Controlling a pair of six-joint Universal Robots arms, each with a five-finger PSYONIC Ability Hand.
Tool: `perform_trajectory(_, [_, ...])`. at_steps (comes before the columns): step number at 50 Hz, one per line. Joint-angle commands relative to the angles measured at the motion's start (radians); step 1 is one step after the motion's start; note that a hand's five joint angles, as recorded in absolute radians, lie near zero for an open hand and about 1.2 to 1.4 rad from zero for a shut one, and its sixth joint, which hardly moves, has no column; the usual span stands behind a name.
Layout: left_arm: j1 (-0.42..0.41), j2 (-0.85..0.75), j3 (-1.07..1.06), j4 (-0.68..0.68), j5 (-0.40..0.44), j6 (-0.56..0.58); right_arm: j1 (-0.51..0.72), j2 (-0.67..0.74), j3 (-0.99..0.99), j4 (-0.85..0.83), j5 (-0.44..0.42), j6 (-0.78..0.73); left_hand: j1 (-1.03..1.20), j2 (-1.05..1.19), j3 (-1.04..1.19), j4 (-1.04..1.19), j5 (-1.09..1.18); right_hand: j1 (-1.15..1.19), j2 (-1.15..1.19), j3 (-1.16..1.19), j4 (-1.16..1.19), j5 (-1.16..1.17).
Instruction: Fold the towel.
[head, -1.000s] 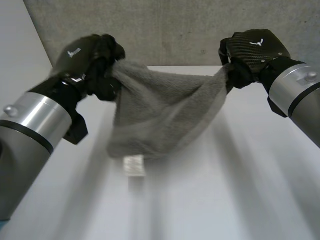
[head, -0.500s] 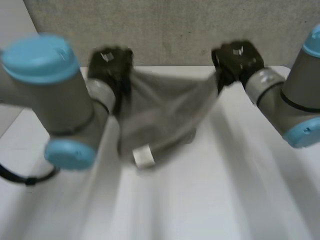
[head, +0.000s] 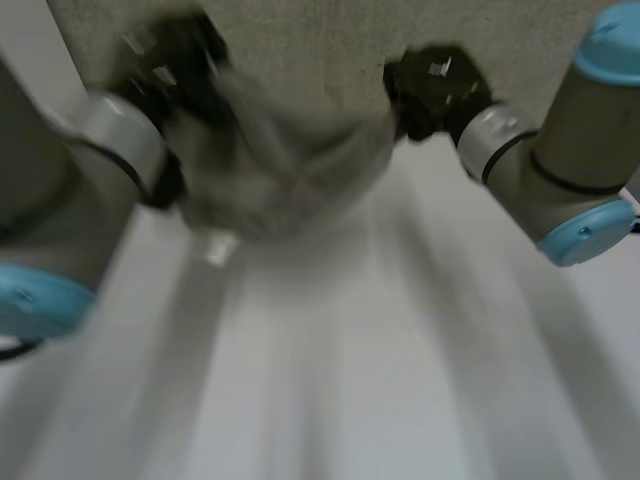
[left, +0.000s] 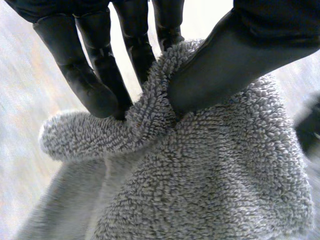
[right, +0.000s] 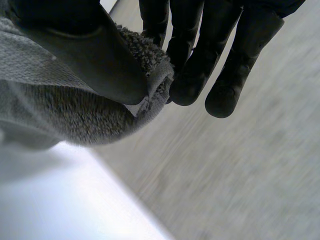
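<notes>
Left robot hand (left: 235, 60): I am pinching one corner of the towel (left: 210, 175).
Right robot hand (right: 100, 55): pinching the other corner.
Towel: hanging between them, over the surface (head: 400, 350).
Doing it well: I am aiming for level corners and tight pinches — no twisting.

A smooth white table top (head: 350, 390) is seen across the lower part of the head view, brightly lit and bare of markings. Behind its far edge, a grey, speckled, rough-textured wall panel (head: 300, 40) is set upright, and the table is closed off by it along that whole edge. At the panel's left side, a paler plain surface (head: 22, 40) is seen. In the right wrist view, the white table top (right: 55, 205) is met along a straight edge by the same grey grainy panel (right: 240, 175).
</notes>
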Motion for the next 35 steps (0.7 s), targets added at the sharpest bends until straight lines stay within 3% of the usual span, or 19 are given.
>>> perform_trajectory(1, [-0.15,-0.15,-0.089,0.002,-0.006,0.005,0.001,0.133,-0.031,0.11,-0.001,-0.103,-0.153,-0.096,-0.207,-0.183,-0.379,0.076,0.097,0.062,0.061,0.066])
perform_trajectory(8, [-0.205,-0.267,-0.069,-0.004,-0.01,0.008,-0.003,0.194,-0.032,0.136,0.038,-0.128,-0.153,-0.096,-0.207,-0.183,-0.379,0.076,0.097,0.062,0.061,0.066])
perform_trajectory(13, [-0.248,-0.327,-0.032,-0.006,-0.004,0.006,-0.052,0.214,-0.068,0.143,0.137,-0.162,-0.153,-0.096,-0.207,-0.183,-0.379,0.076,0.097,0.062,0.061,0.066])
perform_trajectory(16, [-0.266,-0.336,-0.02,-0.006,-0.003,0.006,-0.071,0.219,-0.08,0.143,0.153,-0.174,-0.153,-0.096,-0.207,-0.183,-0.379,0.076,0.097,0.062,0.061,0.066])
perform_trajectory(18, [-0.309,-0.351,0.006,-0.003,0.002,0.005,-0.089,0.225,-0.103,0.142,0.176,-0.199,-0.508,-0.451,-0.562,-0.538,-0.734,0.076,0.097,0.062,0.061,0.066])
perform_trajectory(19, [-0.309,-0.351,0.006,-0.003,0.002,0.005,-0.089,0.225,-0.103,0.142,0.176,-0.199,-0.51,-0.453,-0.565,-0.541,-0.737,0.076,0.097,0.062,0.061,0.066])
perform_trajectory(21, [-0.352,-0.364,0.038,0.003,0.003,0.006,-0.104,0.24,-0.126,0.136,0.205,-0.216,-1.214,-1.157,-1.269,-1.245,-1.441,0.076,0.097,0.062,0.061,0.066])
perform_trajectory(22, [-0.352,-0.364,0.038,0.003,0.003,0.006,-0.104,0.24,-0.126,0.136,0.205,-0.216,-1.218,-1.161,-1.272,-1.248,-1.444,0.076,0.097,0.062,0.061,0.066])
perform_trajectory(23, [-0.366,-0.373,0.057,0.003,0.002,0.006,-0.118,0.251,-0.14,0.136,0.228,-0.223,-1.369,-1.312,-1.423,-1.399,-1.595,0.076,0.097,0.062,0.061,0.066])
perform_trajectory(27, [-0.375,-0.38,0.08,-0.001,0.002,0.006,-0.144,0.273,-0.163,0.137,0.275,-0.243,-1.365,-1.308,-1.419,-1.395,-1.591,0.076,0.097,0.062,0.061,0.066])
perform_trajectory(28, [-0.375,-0.38,0.08,-0.001,0.002,0.008,-0.146,0.28,-0.17,0.137,0.294,-0.257,-1.365,-1.308,-1.419,-1.395,-1.591,0.005,0.026,-0.009,-0.01,-0.006])
perform_trajectory(29, [-0.374,-0.38,0.078,-0.001,0.002,0.009,-0.147,0.285,-0.171,0.139,0.306,-0.272,-1.365,-1.308,-1.419,-1.395,-1.591,-0.487,-0.466,-0.501,-0.502,-0.498])
perform_trajectory(30, [-0.374,-0.38,0.078,-0.001,0.002,0.009,-0.147,0.285,-0.171,0.139,0.306,-0.272,-1.365,-1.308,-1.419,-1.395,-1.591,-0.492,-0.471,-0.506,-0.507,-0.503])
perform_trajectory(31, [-0.365,-0.38,0.074,-0.001,0.002,0.014,-0.147,0.285,-0.171,0.139,0.315,-0.286,-1.365,-1.308,-1.419,-1.395,-1.591,-1.07,-1.05,-1.085,-1.086,-1.081])
perform_trajectory(35, [-0.342,-0.377,0.052,-0.003,0.0,0.042,-0.149,0.277,-0.158,0.139,0.318,-0.298,-1.365,-1.308,-1.419,-1.395,-1.591,-1.145,-1.125,-1.159,-1.16,-1.156])
